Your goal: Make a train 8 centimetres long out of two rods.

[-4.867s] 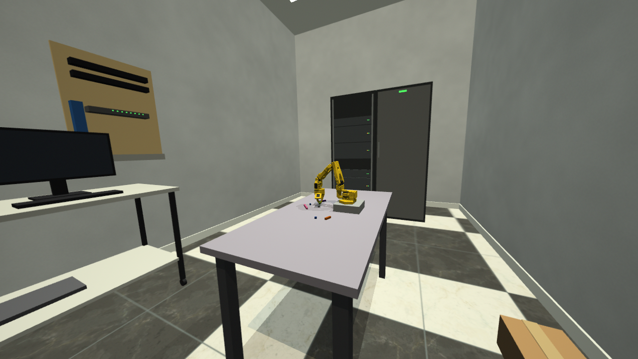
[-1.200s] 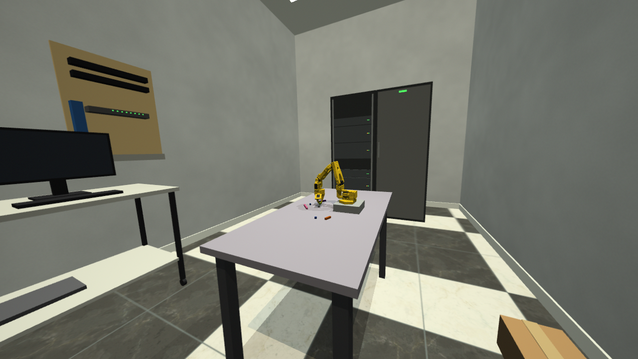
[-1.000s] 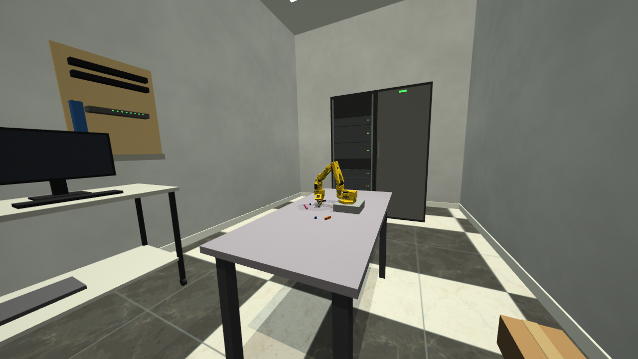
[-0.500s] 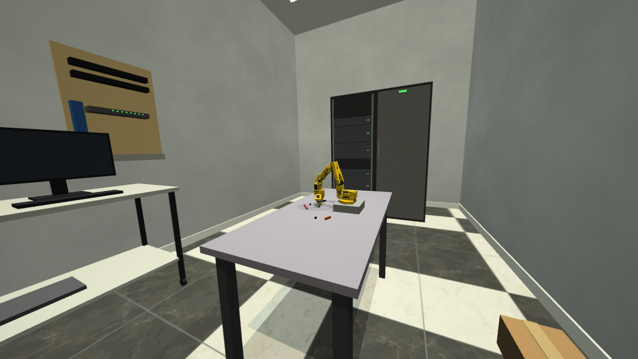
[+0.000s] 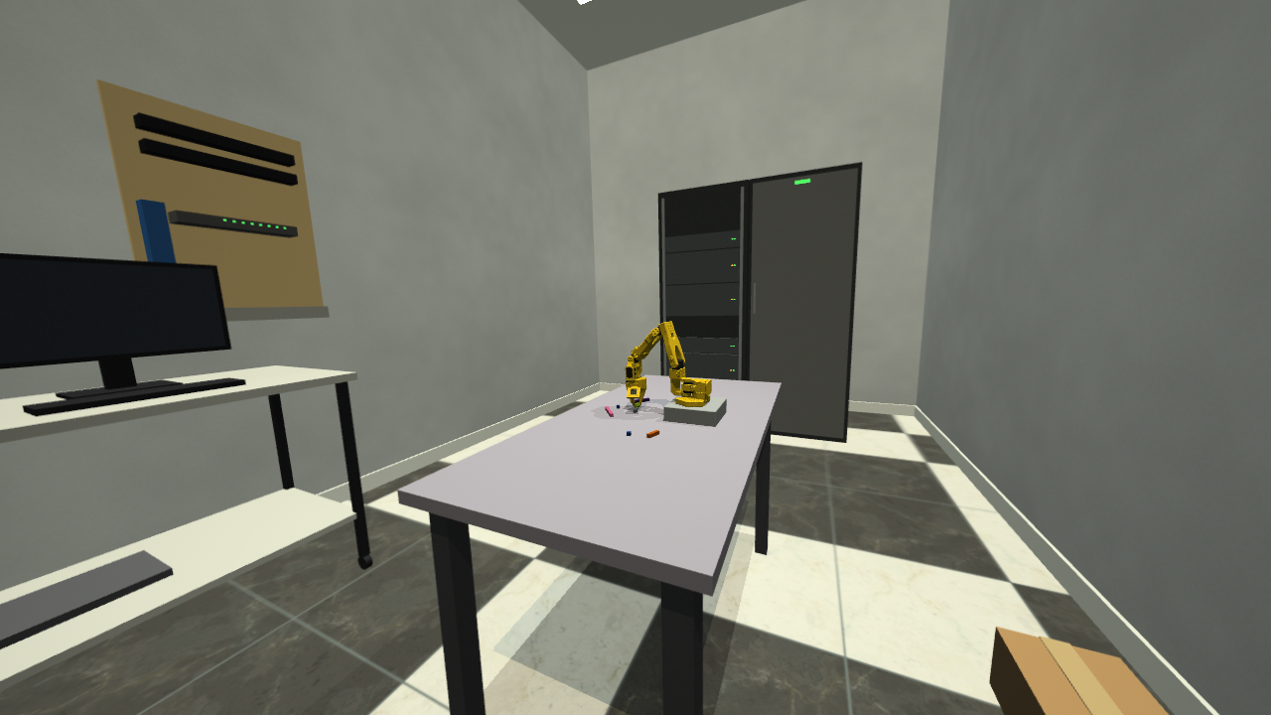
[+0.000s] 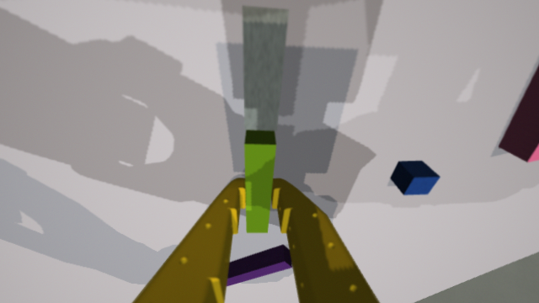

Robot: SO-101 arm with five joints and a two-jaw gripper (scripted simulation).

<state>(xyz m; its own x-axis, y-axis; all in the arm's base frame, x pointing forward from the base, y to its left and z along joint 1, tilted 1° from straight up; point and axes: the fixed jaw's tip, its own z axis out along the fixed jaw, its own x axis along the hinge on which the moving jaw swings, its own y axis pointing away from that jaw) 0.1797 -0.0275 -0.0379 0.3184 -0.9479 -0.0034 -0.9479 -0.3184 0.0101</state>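
I have the claw point(image 6: 258, 202) pinching the lime rod point(image 6: 259, 185) just above the surface point(image 6: 421, 252), its far end seemingly nearly meeting the grey rod point(image 6: 263, 67) lying ahead.

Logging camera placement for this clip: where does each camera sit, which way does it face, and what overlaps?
Exterior: stands off the table's near end, facing the far server cabinet; the whole arm shows.
Wrist: rides behind the gripper, looking along it at the tabletop; only the two fingers show, shut on the lime rod.
Shared: pink rod and, probably, the farther blue cube.
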